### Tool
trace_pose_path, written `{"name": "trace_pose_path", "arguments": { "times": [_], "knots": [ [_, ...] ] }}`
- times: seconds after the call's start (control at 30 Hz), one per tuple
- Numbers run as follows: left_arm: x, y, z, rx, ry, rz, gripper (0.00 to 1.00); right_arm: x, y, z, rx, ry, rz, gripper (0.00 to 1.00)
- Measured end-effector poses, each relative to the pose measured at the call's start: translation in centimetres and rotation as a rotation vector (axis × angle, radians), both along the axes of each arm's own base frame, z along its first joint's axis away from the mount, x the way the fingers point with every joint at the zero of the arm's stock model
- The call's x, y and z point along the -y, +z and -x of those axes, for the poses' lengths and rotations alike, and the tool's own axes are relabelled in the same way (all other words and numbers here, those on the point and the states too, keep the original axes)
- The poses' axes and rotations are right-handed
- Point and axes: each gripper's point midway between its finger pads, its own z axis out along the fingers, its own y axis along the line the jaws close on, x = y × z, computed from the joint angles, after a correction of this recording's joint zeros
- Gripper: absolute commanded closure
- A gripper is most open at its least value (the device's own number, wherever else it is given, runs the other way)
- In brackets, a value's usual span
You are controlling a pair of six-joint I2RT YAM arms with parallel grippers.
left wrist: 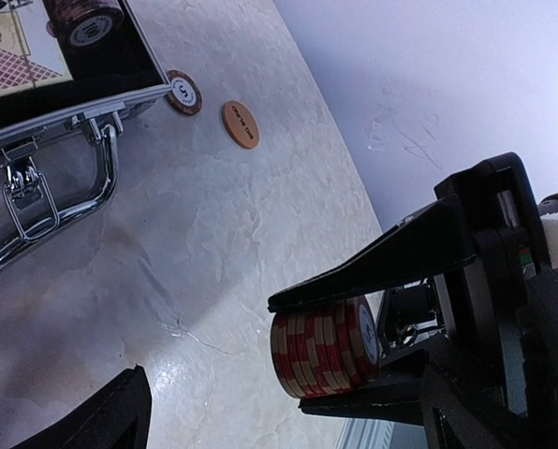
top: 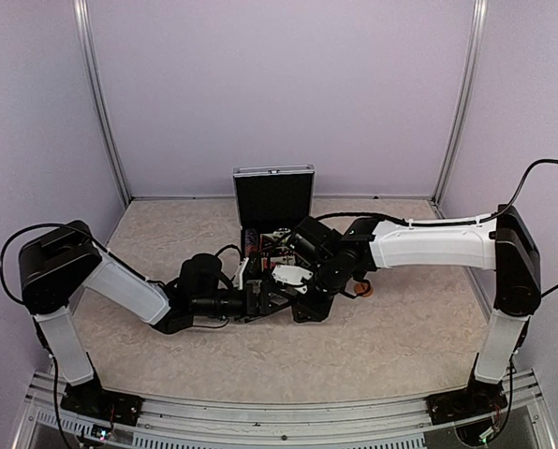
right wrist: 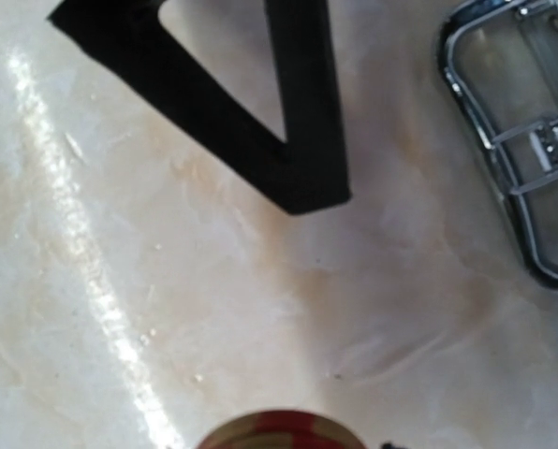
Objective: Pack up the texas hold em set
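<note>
1. Pale marbled worktop [top: 401, 337], lilac walls. The open case [top: 273, 192] stands just beyond both grippers, with its handle [left wrist: 64, 201] on the side nearest them.
2. The right gripper [left wrist: 293, 354] is clamped on a stack of chips [left wrist: 330, 348], turned on its side.
3. The left gripper [top: 265, 301] stands wide open next to it and holds nothing.
4. The step in hand looks like chips going into the case. The next move calls for closing the left gripper on the stack and taking it from the right one.
5. Farther out from the right gripper, by the case, a loose chip [left wrist: 183, 92] and a round button [left wrist: 241, 123] are not yet packed.

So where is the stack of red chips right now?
In the left wrist view, the chip stack sits low and right of centre, pinched in the right hand, away from the case's metal handle.
</note>
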Motion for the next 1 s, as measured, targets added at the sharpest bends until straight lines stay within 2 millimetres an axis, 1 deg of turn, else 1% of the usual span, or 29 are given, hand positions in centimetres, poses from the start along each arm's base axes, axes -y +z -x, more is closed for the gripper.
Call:
{"name": "trace_pose_path", "arguments": {
  "times": [0.23, 0.57, 0.83, 1.0],
  "knots": [
    [0.2, 0.2, 0.1, 0.004, -0.02, 0.022, 0.01, 0.1, 0.2, 0.3, -0.006, 0.004, -0.004, 1.0],
    [0.3, -0.2, 0.1, -0.053, -0.032, 0.048, 0.01, 0.3, 0.0, 0.2, -0.004, -0.015, 0.0, 1.0],
    [-0.1, 0.5, 0.1, -0.111, -0.014, 0.108, 0.01, -0.3, 1.1, -0.3, 0.042, -0.014, -0.03, 1.0],
    [-0.5, 0.6, 0.5, -0.121, 0.01, 0.099, 0.01, -0.7, 1.2, -0.1, 0.057, -0.004, -0.035, 1.0]
  ]
}}
